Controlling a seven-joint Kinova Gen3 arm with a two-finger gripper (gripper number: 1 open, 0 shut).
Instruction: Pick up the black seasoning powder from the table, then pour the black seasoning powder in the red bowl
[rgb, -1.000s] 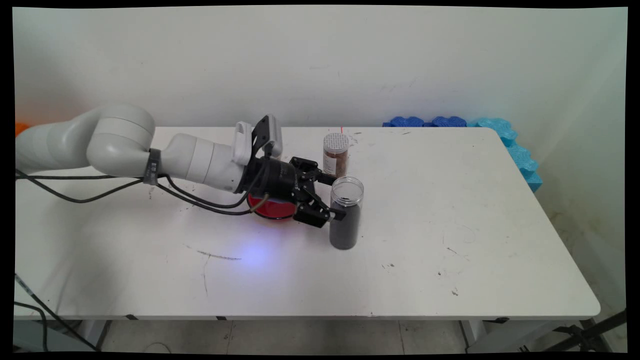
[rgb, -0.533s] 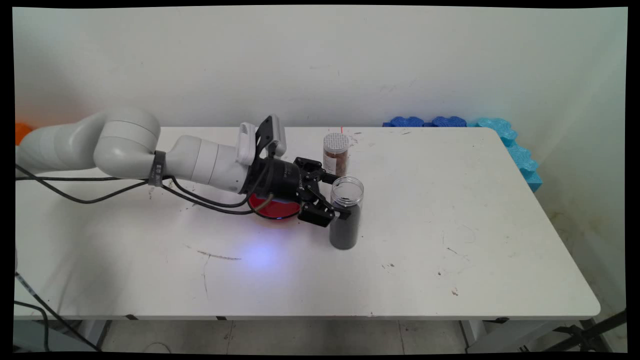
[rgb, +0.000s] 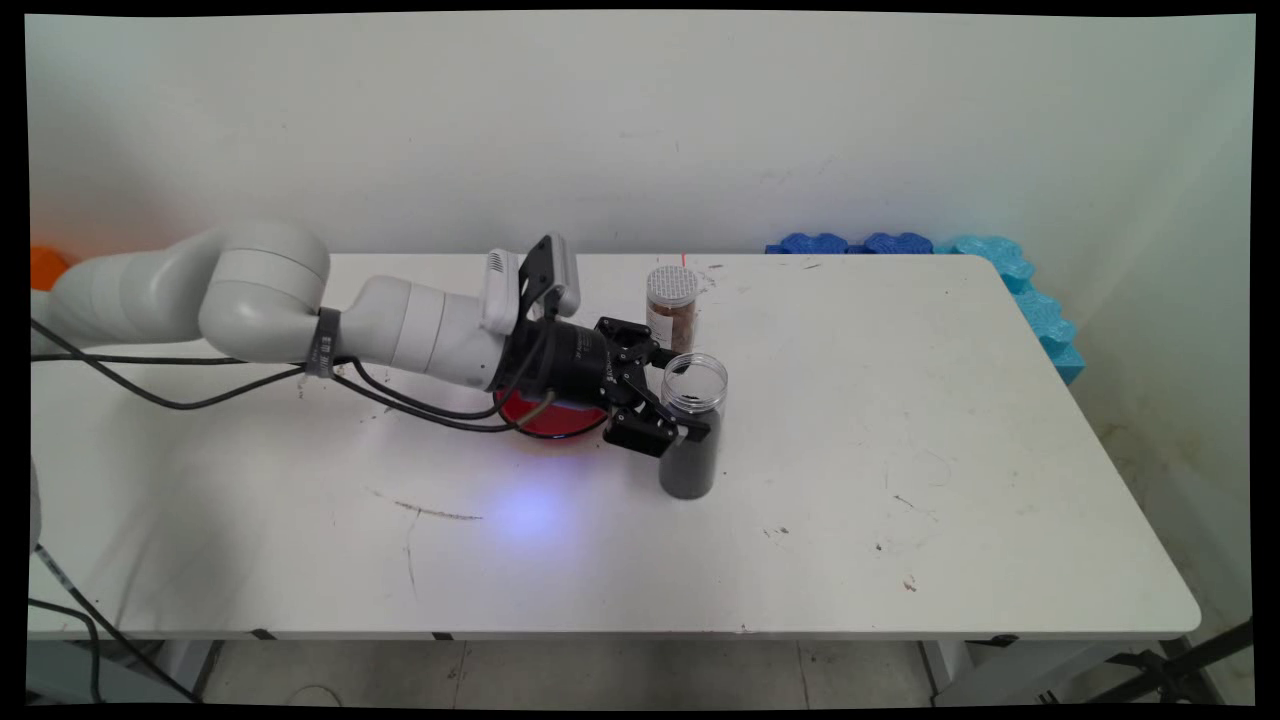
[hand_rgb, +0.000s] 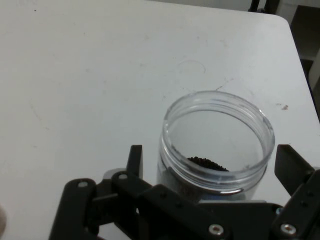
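At the main view's far left an orange object (rgb: 45, 265) shows at the table's back edge, partly hidden behind the arm. The white table (rgb: 900, 520) carries dark scuff marks at about 7 o'clock from the gripper. Next comes a flat red round dish (rgb: 545, 418), lying under the arm's black wrist and largely covered by it. The black two-finger gripper (rgb: 680, 395) reaches in slanting downward from 9 o'clock, its fingers spread apart on either side of a lidless clear plastic jar of dark grains (rgb: 691, 425). In the hand view the gripper (hand_rgb: 210, 167) shows one fingertip (hand_rgb: 134, 159) at the jar's (hand_rgb: 217, 145) 9 o'clock side and the other at 3 o'clock, each with a gap to the jar's wall; whether either touches lower down cannot be told. The jar stands upright. At 12 o'clock from it, just behind and apart, stands a smaller clear jar of brown contents with a perforated lid (rgb: 671, 308), close beside the gripper's far finger. At the table's far right corner lies blue foam matting (rgb: 1000, 270) against the wall.
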